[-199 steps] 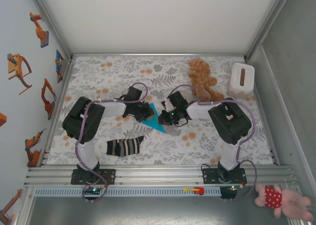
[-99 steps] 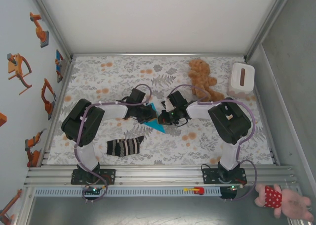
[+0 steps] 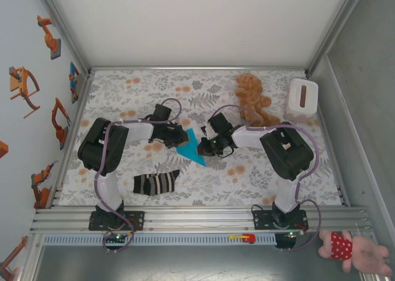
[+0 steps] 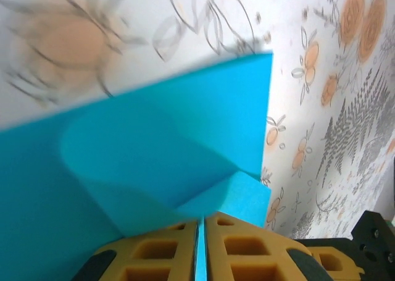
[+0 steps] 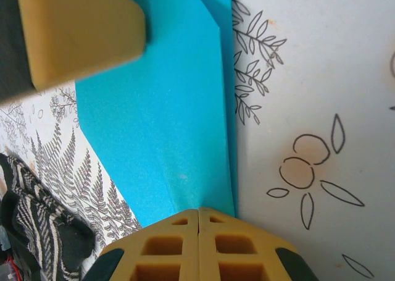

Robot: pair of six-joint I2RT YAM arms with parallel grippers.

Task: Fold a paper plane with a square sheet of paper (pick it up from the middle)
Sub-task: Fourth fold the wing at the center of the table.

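- The sock [image 3: 156, 183] lies flat nearest the arm bases. It has no part in the fold and is untouched.
- Just beyond the sock and to its right, the paper [image 3: 191, 150] rests on the bench [image 3: 203, 96], partly folded to a pointed shape.
- The left pincer [image 4: 201, 222] is slightly open and sliding over the paper, with a blue sliver between its pads.
- The right pincer [image 5: 198, 214] is fully closed with its tips at the paper's edge, seemingly pinning it. Whether it actually grips the paper I cannot tell.
- Both arms reach past the sock with elbows out and forearms turned inward, meeting over the paper.
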